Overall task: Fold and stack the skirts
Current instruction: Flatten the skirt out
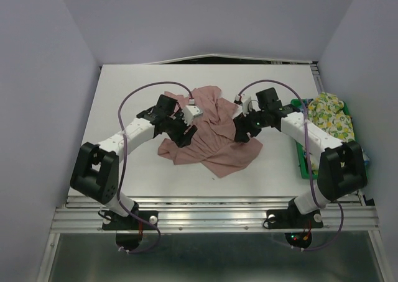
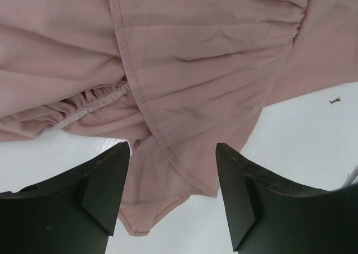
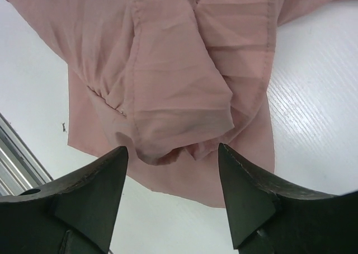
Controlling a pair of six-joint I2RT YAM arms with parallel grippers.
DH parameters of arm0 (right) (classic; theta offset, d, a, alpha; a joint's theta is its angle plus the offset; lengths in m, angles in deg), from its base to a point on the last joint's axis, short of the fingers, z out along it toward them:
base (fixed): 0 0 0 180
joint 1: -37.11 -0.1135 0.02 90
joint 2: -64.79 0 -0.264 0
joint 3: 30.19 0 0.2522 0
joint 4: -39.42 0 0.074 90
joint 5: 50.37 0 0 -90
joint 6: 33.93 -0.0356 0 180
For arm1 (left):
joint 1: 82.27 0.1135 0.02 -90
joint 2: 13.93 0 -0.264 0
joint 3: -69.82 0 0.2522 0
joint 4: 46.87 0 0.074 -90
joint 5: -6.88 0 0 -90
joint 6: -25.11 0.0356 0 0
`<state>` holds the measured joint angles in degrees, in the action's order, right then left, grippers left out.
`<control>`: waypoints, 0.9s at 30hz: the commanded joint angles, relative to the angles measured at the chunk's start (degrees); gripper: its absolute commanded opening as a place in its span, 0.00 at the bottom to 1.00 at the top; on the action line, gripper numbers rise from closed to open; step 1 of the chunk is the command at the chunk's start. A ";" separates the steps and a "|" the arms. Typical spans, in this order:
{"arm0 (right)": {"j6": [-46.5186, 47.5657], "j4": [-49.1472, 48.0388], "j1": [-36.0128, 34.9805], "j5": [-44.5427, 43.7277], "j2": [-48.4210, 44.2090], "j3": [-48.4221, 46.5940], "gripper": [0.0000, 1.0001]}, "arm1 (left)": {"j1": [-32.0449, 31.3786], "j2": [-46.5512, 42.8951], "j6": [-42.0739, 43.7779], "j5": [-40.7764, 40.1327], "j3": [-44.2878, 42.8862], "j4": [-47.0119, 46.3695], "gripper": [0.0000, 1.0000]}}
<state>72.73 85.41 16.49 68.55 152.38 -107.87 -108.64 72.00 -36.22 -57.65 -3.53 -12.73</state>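
The left gripper [image 2: 173, 149] has its two black fingers [image 2: 95, 192] wide apart. Nothing is pinched between them. Right under it is the pink skirt [image 2: 196, 52]. A long sewn edge runs across the cloth there, and a bunched, stretchy waist part shows on the left. I cannot tell if the fingers touch the cloth.

The right gripper [image 3: 173, 149] is spread apart too, and it holds nothing. Under it the same skirt is folded over into a soft lump, with a thin flat layer sticking out below.

From the top camera, the pink skirt lies in a messy, crumpled heap in the middle of the white table [image 1: 124, 95]. It is not folded flat. The left gripper is at the skirt's left side and the right gripper is at its right side. Both arms reach in from the near edge and bend toward the skirt.

A purple cable [image 1: 134, 99] loops over the left arm, and another loops over the right arm.

At the right edge of the table is a green bin [image 1: 301, 159]. A yellow cloth [image 1: 326, 111] with a lemon print lies in it, apart from the pink skirt.
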 commanded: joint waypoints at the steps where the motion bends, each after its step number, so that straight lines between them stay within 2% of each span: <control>1: -0.06 0.29 1.02 1.30 0.65 -2.61 0.70 | 0.09 3.61 -6.06 -0.68 0.00 -3.94 0.72; 7: 0.65 0.20 1.02 2.10 3.02 -5.33 0.68 | 0.09 6.88 -9.50 -4.91 -1.49 -7.64 0.71; 11: -0.58 0.20 1.54 1.31 3.55 -6.83 0.68 | 0.09 9.60 -9.86 -0.43 -3.95 -6.15 0.60; 14: -1.72 0.20 3.39 1.74 3.64 -7.71 0.68 | 0.09 10.13 -9.86 1.33 -4.65 -6.58 0.57; 19: -3.74 0.55 8.48 4.20 4.43 -9.64 0.68 | 0.09 11.98 -9.42 3.96 -6.50 -6.06 0.36; 21: -4.27 1.43 10.95 5.35 5.04 -11.40 0.67 | 0.09 12.24 -9.24 5.72 -7.46 -5.27 0.08; 22: -4.36 1.61 11.82 5.52 5.13 -12.01 0.67 | 0.09 11.81 -9.33 5.73 -7.64 -5.09 0.00; 25: -4.45 2.92 14.46 6.67 5.31 -14.56 0.67 | -0.26 7.70 -9.68 7.13 -7.12 -6.05 0.00; 27: -4.54 3.89 15.61 7.02 5.31 -16.14 0.67 | -2.62 4.27 -8.46 7.57 -6.77 -5.53 0.00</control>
<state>69.11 87.64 30.54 72.95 158.13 -119.60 -108.68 83.85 -45.73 -53.54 -8.60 -18.26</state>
